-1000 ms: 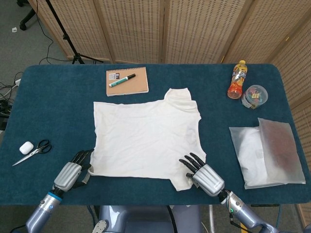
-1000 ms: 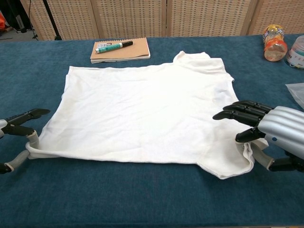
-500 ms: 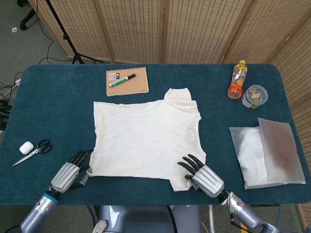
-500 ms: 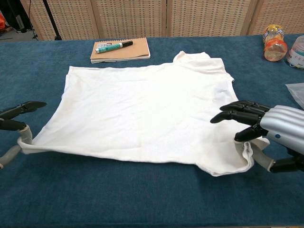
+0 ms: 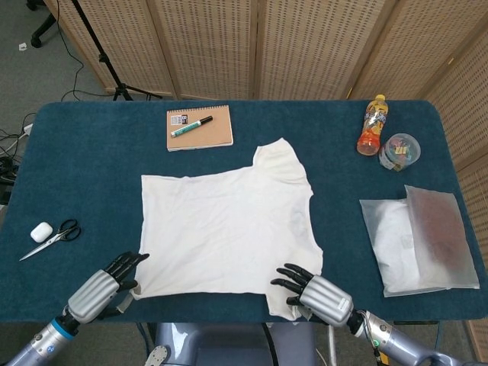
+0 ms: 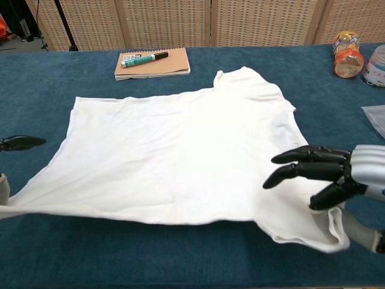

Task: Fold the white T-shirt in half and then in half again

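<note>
Two robot hands, left (image 5: 97, 289) and right (image 5: 319, 292), pinch white cotton T-shirt (image 5: 227, 229) near corners; we fear thin pinch slipping, hem dropping onto blue surface (image 5: 91, 175) mid-fold.

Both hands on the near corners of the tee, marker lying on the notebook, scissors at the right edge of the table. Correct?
Not the scissors: the head view shows them at the left edge. The rest stands: left hand and right hand hold the T-shirt's near corners, marker on the notebook.

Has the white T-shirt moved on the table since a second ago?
Yes. The white T-shirt has slid toward the robot, its far edge now farther from the notebook, with each robot hand pulling a near corner.
</note>
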Action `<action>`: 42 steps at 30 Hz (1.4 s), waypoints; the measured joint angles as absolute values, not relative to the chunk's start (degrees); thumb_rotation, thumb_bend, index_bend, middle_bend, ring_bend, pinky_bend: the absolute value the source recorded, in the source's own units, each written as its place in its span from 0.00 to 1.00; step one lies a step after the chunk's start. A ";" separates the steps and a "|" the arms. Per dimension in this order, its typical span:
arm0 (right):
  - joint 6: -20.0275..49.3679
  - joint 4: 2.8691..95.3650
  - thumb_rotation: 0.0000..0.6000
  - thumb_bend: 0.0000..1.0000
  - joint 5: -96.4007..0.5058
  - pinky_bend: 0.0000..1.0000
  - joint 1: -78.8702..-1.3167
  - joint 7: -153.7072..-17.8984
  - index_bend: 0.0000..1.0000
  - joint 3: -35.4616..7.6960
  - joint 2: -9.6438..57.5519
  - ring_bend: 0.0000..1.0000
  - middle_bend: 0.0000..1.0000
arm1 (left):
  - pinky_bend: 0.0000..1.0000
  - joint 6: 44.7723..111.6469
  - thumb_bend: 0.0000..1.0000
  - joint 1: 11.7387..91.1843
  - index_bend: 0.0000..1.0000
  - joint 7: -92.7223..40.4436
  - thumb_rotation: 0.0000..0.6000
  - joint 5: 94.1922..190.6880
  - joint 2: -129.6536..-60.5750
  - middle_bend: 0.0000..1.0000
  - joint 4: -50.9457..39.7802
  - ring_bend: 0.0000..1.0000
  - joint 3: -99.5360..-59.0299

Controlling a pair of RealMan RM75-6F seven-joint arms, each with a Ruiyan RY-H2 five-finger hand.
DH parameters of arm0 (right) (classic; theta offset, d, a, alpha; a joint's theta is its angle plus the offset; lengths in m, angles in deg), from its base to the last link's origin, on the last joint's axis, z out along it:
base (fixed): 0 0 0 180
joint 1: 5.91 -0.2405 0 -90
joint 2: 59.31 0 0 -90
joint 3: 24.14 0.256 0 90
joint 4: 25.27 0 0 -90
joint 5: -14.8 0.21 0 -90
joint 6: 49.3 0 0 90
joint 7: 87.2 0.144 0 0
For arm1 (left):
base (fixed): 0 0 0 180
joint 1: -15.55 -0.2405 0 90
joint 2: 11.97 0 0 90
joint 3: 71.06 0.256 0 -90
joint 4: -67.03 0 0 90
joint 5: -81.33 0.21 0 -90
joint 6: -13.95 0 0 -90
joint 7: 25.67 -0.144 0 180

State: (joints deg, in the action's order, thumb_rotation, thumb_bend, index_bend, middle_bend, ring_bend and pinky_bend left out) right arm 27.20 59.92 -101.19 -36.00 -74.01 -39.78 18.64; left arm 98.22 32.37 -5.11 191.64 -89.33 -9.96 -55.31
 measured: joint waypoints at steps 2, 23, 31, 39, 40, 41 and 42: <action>26.93 61.67 1.00 0.65 -102.74 0.07 -36.45 -73.57 0.66 -41.25 17.38 0.00 0.18 | 0.00 98.57 0.59 32.44 0.73 -5.16 1.00 193.03 -88.12 0.00 -10.86 0.00 -54.10; 28.52 66.02 1.00 0.65 -110.94 0.08 -36.48 -72.92 0.66 -47.52 14.31 0.00 0.18 | 0.00 101.13 0.59 32.07 0.73 -3.52 1.00 199.93 -83.46 0.00 -13.56 0.00 -48.01; 29.53 65.32 1.00 0.65 -105.60 0.08 -35.37 -71.80 0.66 -44.71 14.44 0.00 0.18 | 0.00 98.68 0.61 32.21 0.73 -5.02 1.00 194.23 -83.48 0.00 -16.89 0.00 -51.14; 28.69 65.16 1.00 0.65 -95.72 0.08 -35.35 -70.09 0.66 -38.27 14.23 0.00 0.18 | 0.00 90.11 0.61 34.30 0.73 -11.59 1.00 182.26 -82.34 0.00 -25.97 0.00 -57.45; 28.06 65.30 1.00 0.65 -94.03 0.08 -35.59 -70.03 0.66 -36.98 14.15 0.00 0.18 | 0.00 88.66 0.61 34.79 0.73 -12.69 1.00 180.07 -82.18 0.00 -27.31 0.00 -58.62; 27.45 65.44 1.00 0.65 -92.79 0.08 -35.84 -70.04 0.66 -36.01 14.10 0.00 0.18 | 0.00 87.56 0.61 35.18 0.73 -13.49 1.00 178.42 -82.08 0.00 -28.26 0.00 -59.50; 26.70 65.59 1.00 0.65 -91.60 0.08 -36.14 -70.09 0.66 -35.04 14.05 0.00 0.18 | 0.00 86.46 0.61 35.58 0.73 -14.29 1.00 176.77 -81.99 0.00 -29.18 0.00 -60.38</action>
